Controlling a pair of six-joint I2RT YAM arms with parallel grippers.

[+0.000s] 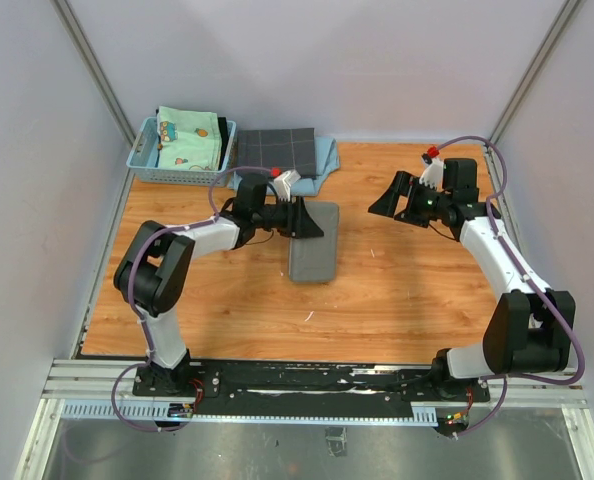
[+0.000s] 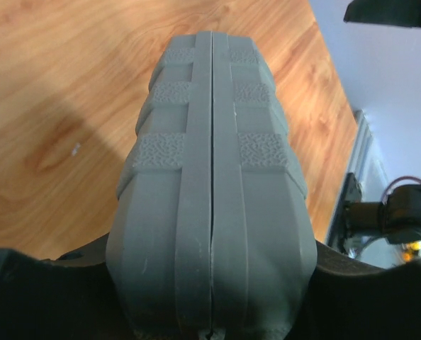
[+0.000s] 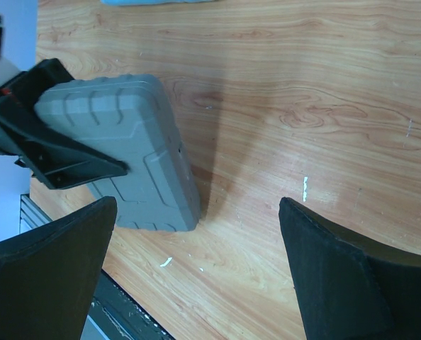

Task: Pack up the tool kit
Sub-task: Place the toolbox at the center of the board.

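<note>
Seemingly closing up, my left gripper clamps the shut tool kit raised above the surface; my right gripper, open and empty, should next steady it.

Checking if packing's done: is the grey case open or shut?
Shut. In the left wrist view the case shows its two halves meeting along one tight seam, with no gap.

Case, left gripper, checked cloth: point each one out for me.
Case (image 1: 315,258): top view, middle of its closed lid.
Left gripper (image 1: 311,217): top view, between fingertips at the case's far end.
Checked cloth (image 1: 277,150): top view, centre of its top fold.
</note>
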